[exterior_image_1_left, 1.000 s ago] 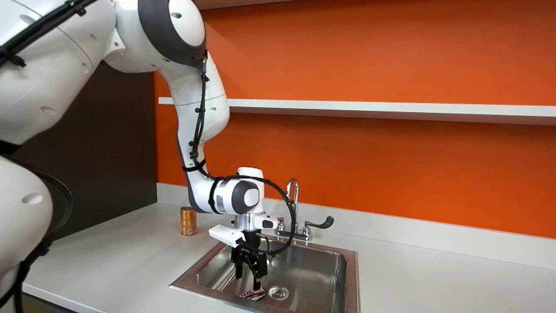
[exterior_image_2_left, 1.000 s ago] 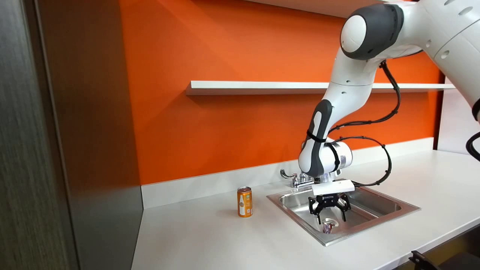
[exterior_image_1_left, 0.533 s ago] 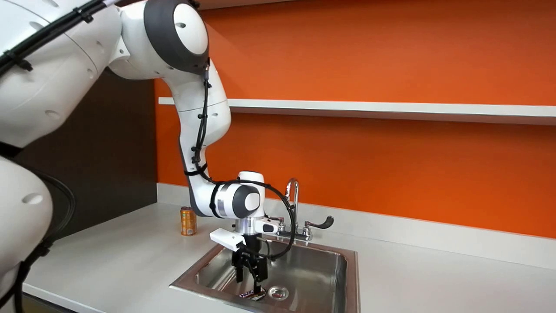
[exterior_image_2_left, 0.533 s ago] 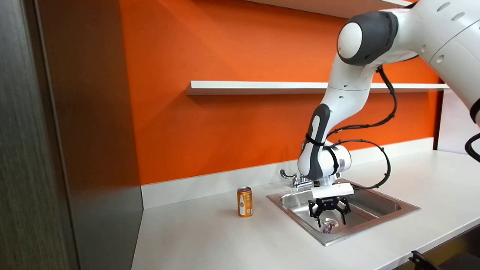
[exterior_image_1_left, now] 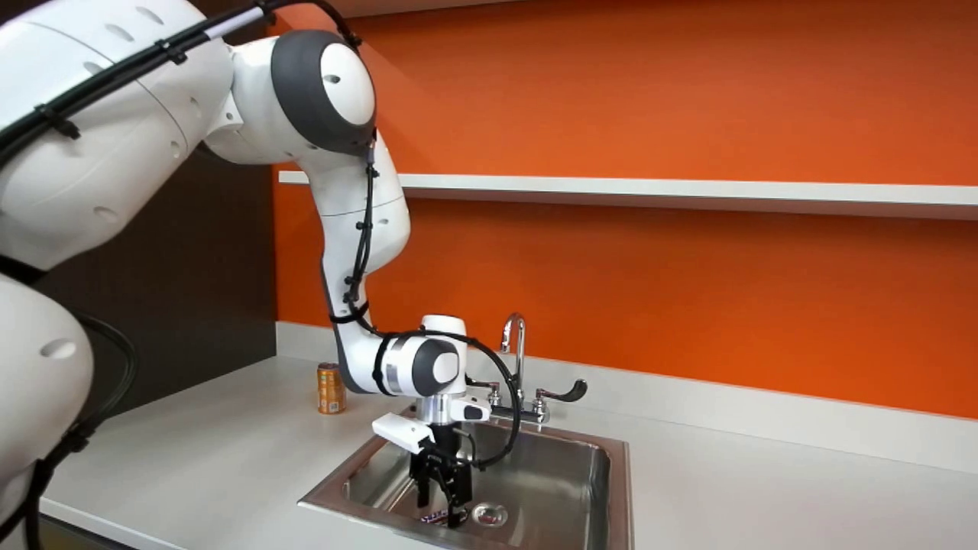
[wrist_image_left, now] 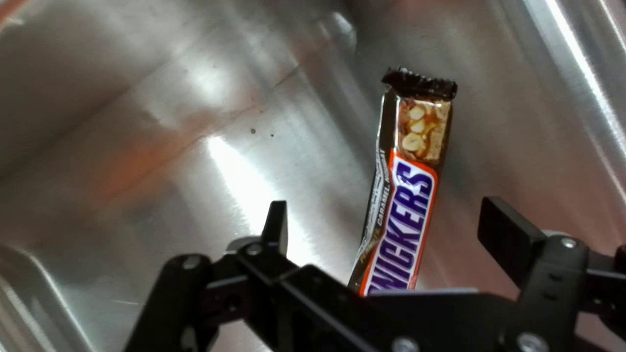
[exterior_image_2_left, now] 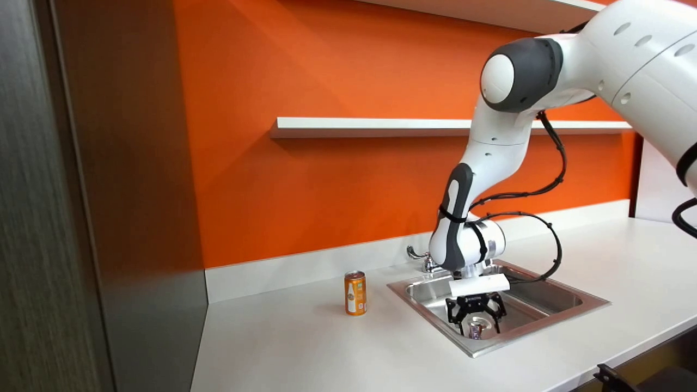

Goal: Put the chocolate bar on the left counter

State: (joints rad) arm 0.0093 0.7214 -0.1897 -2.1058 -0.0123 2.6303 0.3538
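Note:
The chocolate bar, in a dark brown Snickers wrapper, lies flat on the floor of the steel sink beside the drain. It shows in the wrist view and in both exterior views. Its near end is hidden behind the gripper body in the wrist view. My gripper is open and empty. Its two fingers stand on either side of the bar with a gap on each side. In an exterior view the gripper is low in the basin, pointing down. The left counter runs to the dark brown panel.
The sink rim surrounds the gripper. An orange can stands upright on the left counter near the sink. The faucet rises behind the basin, close to the wrist. A white shelf runs along the orange wall.
The arm has moved down, bringing the open gripper lower in the sink around the bar. The bar and the can have not moved.

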